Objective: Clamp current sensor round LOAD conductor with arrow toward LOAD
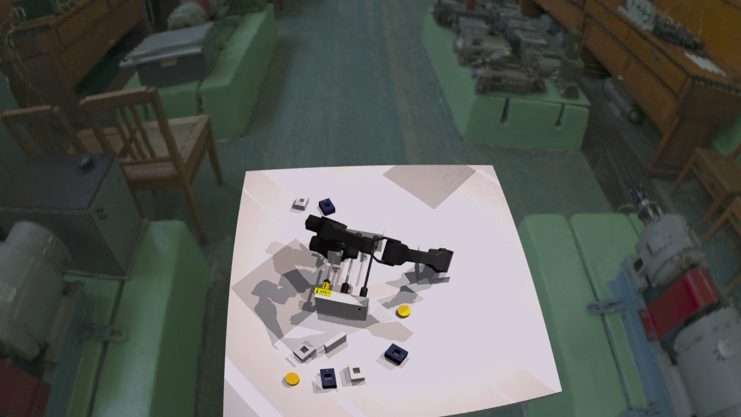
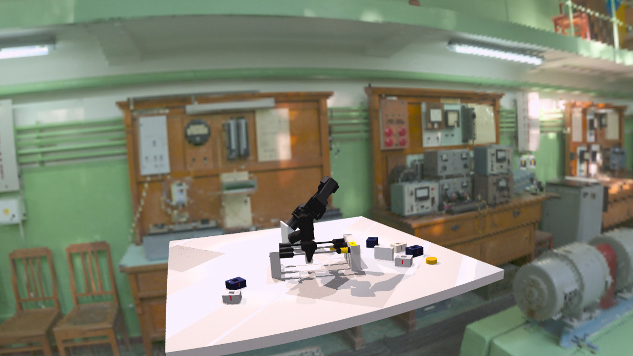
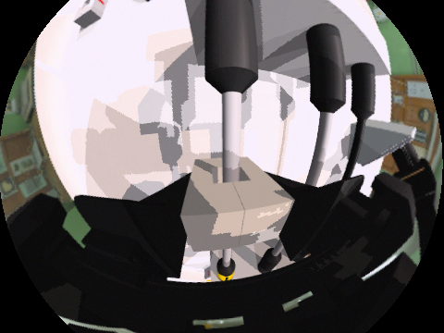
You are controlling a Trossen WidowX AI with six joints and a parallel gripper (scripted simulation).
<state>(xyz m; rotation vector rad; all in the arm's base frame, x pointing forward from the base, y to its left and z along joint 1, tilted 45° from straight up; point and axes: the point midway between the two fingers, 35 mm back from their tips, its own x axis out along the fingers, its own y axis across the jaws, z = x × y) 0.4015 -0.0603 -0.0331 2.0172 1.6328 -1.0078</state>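
The split-core sensor, a beige block with a seam, sits round the LOAD conductor, a pale rod that passes through its window. Its two halves look closed together at the seam. Its arrow is not visible. The yellow LOAD marker is on the near end block, with a yellow band on that end of the conductor. My gripper is open, with one black finger close beside each side of the sensor. Any gap is too thin to see clearly.
Two other conductors run beside the LOAD one, between end blocks. Beyond the marked block stand a grey plate, several loose white and dark blue blocks and a yellow disc. Another yellow disc lies nearby.
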